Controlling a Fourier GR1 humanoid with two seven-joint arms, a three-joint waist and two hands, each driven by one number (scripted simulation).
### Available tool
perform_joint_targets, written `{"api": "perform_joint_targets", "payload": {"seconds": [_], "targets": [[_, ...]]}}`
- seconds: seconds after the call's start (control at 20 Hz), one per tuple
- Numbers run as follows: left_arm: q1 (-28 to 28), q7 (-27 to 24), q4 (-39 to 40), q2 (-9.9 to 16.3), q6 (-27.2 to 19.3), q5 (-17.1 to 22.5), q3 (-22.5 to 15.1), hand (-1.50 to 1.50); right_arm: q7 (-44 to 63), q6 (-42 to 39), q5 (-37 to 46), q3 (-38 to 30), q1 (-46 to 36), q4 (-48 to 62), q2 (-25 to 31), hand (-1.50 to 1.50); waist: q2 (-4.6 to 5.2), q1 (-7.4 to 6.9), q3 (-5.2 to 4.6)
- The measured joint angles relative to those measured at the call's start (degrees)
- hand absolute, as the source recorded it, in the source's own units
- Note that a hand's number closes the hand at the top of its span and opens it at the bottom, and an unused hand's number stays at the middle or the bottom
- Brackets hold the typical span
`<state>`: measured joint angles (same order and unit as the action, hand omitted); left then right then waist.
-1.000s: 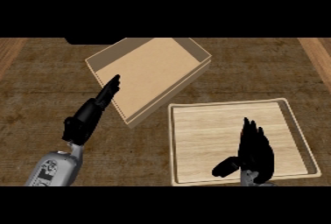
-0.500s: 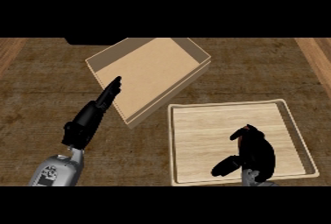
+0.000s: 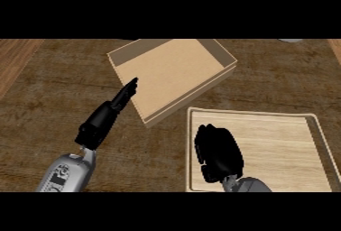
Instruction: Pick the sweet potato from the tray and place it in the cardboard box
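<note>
The cardboard box lies open on the dark counter at the upper middle, its inside bare. The light wooden tray sits at the lower right. My right hand hangs over the tray's left part, fingers curled under into a dark fist. No sweet potato shows anywhere on the tray; the curled hand hides whatever it holds. My left hand stretches from the lower left with straight fingers, its tips just at the box's left wall.
A lighter wooden strip runs along the counter's left edge. Dark counter top lies between the box and the tray's far rim.
My right hand went from straight fingers to a curled fist and shifted left across the tray toward its left rim. The left hand kept its place by the box.
</note>
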<state>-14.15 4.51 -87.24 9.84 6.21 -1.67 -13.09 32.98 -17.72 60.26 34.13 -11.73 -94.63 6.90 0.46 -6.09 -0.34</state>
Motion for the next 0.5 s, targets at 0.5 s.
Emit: {"api": "perform_joint_targets", "payload": {"seconds": [0.5], "targets": [[0.29,0.71,0.21,-0.06,-1.04,-0.21,1.86,0.00,-30.59,7.30,-2.05,3.46,-15.75,5.63,3.76,1.50,-0.14,3.83,0.36]]}}
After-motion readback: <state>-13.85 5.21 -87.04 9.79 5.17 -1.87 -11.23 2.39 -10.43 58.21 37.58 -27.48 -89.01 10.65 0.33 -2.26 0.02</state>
